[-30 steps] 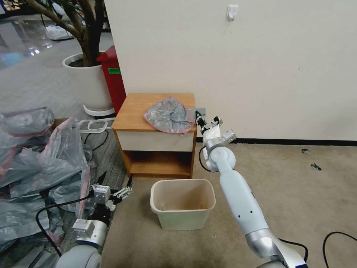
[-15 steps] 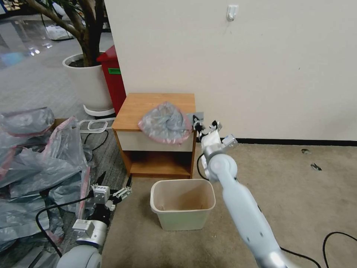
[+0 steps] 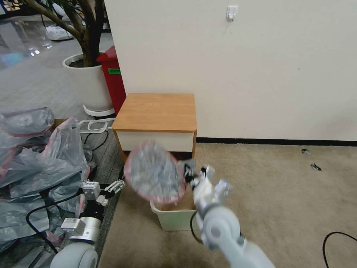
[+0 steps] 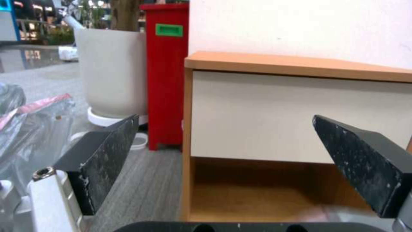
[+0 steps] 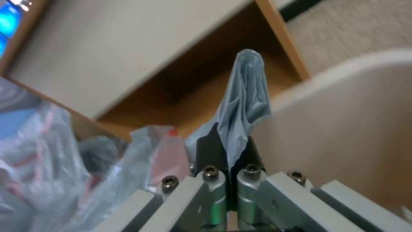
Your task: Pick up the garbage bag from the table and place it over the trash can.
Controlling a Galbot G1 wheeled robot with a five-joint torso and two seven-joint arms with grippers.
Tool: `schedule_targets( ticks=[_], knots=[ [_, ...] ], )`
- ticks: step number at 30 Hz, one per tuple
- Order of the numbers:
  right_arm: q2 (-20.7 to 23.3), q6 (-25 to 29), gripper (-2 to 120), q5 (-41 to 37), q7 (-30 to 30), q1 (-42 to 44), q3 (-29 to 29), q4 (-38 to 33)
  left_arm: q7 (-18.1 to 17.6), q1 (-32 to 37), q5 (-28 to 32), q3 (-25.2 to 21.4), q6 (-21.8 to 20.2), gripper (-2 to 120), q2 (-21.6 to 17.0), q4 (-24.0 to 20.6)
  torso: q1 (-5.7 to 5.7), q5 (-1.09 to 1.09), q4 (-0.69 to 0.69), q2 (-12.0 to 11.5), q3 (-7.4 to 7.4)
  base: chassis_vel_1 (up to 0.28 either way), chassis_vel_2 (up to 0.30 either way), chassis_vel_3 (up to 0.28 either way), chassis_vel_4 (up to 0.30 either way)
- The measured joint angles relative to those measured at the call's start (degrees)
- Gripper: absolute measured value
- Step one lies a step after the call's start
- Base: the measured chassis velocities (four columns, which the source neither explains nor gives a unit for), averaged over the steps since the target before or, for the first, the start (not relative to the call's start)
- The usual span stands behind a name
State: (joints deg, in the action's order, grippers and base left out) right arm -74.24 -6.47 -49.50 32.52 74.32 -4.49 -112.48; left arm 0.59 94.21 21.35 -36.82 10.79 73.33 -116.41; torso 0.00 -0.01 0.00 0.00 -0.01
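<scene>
The right gripper [image 3: 188,172] has its jaws clamped on a corner of the garbage bag [image 3: 154,173], which hangs in the air, just above the trash can [image 3: 174,216]. The left gripper [image 3: 108,188] waits open, farther off.

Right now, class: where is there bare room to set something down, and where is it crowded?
The table top is bare wood. Carpet right of the trash can, up to the wall, is open. Crowded: the bag heap beside the open left gripper, and above the can, where the right gripper holds the garbage bag.
</scene>
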Motion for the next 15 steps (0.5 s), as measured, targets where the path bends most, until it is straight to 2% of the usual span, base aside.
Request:
schedule_targets(
  ticks=[15],
  knots=[
    [-0.8, 0.4, 0, 1.9, 0.1, 2.7, 0.4, 0.4, 0.0, 0.2, -0.7, 1.6, -0.1, 100, 0.4, 0.0, 0.00, 0.01, 0.00, 0.0, 0.00, 0.000, 0.000, 0.000, 0.000]
  ],
)
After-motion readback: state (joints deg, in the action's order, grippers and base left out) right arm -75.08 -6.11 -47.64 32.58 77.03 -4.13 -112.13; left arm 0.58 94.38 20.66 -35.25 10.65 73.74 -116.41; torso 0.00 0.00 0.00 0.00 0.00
